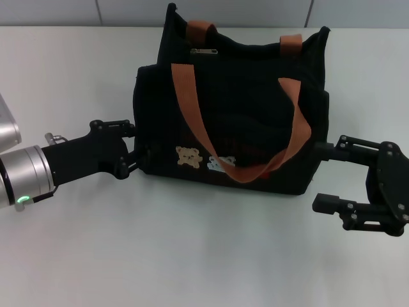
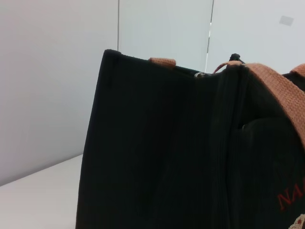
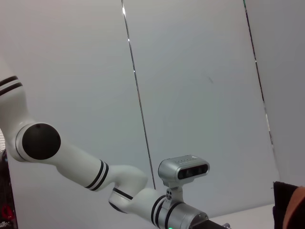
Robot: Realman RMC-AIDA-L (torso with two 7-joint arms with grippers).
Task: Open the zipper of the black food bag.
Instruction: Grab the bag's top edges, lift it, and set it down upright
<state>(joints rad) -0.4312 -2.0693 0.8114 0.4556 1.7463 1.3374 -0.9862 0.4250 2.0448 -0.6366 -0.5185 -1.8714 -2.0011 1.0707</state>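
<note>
The black food bag [image 1: 243,109] stands upright mid-table, one of its two brown-orange handles [image 1: 192,115] draped over the front above the bear patches [image 1: 190,156]. The zipper runs along the top rim, and its silver pull tab [image 1: 203,51] lies left of centre. My left gripper [image 1: 131,148] is partly closed, with its fingertips against the bag's left wall near the bottom. My right gripper [image 1: 321,176] is open just beside the bag's lower right corner, upper finger [image 1: 332,147] close to the fabric. In the left wrist view the bag's side [image 2: 152,152] fills the picture.
The white table [image 1: 192,256] stretches around the bag, with a pale panelled wall [image 1: 128,11] behind it. The right wrist view shows my left arm [image 3: 86,167] with its wrist camera [image 3: 185,169], and a corner of the bag [image 3: 286,205].
</note>
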